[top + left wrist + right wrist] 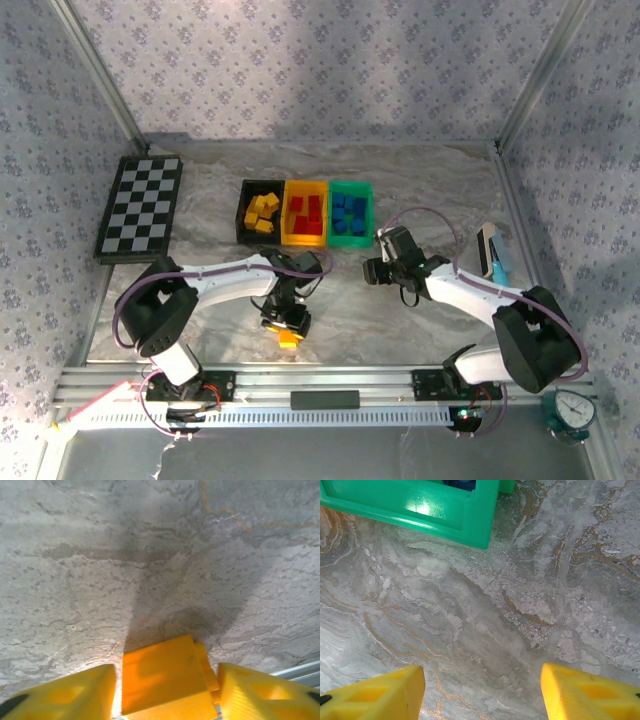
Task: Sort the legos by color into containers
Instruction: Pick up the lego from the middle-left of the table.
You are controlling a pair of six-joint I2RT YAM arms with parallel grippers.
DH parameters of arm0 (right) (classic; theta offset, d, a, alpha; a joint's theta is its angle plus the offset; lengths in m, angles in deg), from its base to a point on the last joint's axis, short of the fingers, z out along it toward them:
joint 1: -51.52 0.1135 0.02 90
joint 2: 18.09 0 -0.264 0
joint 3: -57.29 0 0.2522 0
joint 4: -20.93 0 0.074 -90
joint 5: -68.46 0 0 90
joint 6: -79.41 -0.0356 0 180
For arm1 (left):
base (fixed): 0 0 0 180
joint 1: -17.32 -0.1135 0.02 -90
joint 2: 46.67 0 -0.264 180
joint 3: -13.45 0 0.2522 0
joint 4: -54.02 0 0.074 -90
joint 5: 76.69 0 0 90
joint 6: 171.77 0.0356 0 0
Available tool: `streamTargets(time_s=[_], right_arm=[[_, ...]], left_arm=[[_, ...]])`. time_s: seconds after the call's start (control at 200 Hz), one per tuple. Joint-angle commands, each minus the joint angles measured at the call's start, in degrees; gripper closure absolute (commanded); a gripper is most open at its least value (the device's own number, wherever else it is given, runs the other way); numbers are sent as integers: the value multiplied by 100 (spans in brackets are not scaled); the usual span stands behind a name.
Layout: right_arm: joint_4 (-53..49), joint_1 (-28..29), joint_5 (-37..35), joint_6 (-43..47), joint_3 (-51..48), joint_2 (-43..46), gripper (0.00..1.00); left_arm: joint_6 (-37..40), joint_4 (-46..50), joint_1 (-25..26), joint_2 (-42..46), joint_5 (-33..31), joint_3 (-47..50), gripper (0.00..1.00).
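Three small open-topped plastic bins stand in a row at upper centre of the top view: a black bin (241, 215) with yellow bricks (262, 212), a yellow bin (304, 241) with red bricks (306, 212), and a green bin (351, 242) with blue bricks (350, 212). At lower centre, one yellow plastic brick (289, 341) (160, 675) lies on the grey marbled table (450, 190) between the yellow fingers (85, 692) of the left gripper (288, 326) (166, 690). Whether they pinch it, I cannot tell. Right of centre, the right gripper (385, 266) (482, 690) hangs with jaws spread over bare table, grasping nothing, near the green bin's corner (445, 515).
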Motion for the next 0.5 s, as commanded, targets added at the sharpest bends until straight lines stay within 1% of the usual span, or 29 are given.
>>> streamTargets(time_s=[0.0,0.26,0.395,0.495], right_arm=[[-115,35,-109,23,95,93,36],[-119,40,-109,23,95,111,36],[-118,53,-103,24,95,122,36],[-120,65,-101,23,95,131,36]], left_arm=[[47,128,20,29,-84,53,52],[70,168,-67,215,-207,-20,53],[123,160,-299,419,-282,-116,53],[261,210,-597,596,-376,-234,53]])
